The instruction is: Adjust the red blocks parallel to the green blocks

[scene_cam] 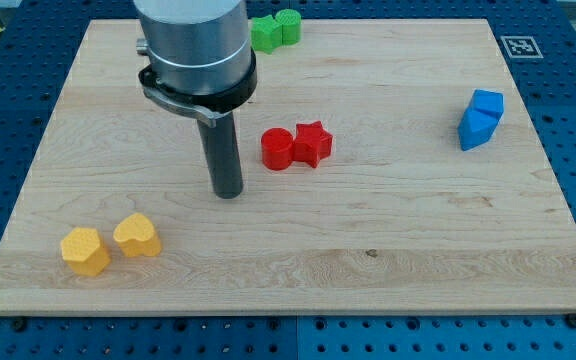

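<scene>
A red cylinder (277,149) and a red star block (313,143) touch side by side near the board's middle. Two green blocks sit at the view's top: a star-like one (265,33) and a round one (287,26), touching, partly hidden by the arm's body. My tip (228,192) rests on the board to the left of the red cylinder and slightly below it, a small gap apart.
Two yellow blocks (85,250) (137,235) lie at the bottom left. Two blue blocks (478,125) (487,103) sit at the right. The wooden board (368,260) lies on a blue perforated table. A marker tag (519,45) is at the top right corner.
</scene>
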{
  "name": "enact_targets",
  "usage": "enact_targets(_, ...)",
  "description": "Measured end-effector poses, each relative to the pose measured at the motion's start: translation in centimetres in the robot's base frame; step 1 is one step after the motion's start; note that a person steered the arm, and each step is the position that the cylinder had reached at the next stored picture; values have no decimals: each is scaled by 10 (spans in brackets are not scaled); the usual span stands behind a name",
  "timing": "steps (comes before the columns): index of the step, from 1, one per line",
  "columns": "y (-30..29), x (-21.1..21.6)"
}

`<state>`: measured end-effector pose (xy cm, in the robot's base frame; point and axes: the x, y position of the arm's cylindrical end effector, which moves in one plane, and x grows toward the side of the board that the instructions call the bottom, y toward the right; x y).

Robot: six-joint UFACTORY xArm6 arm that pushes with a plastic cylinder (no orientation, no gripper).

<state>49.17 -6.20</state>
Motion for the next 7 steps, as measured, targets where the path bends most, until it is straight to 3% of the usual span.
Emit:
enact_targets(2, 77, -40)
enact_targets(3, 91, -41)
enact_targets(7, 84, -48)
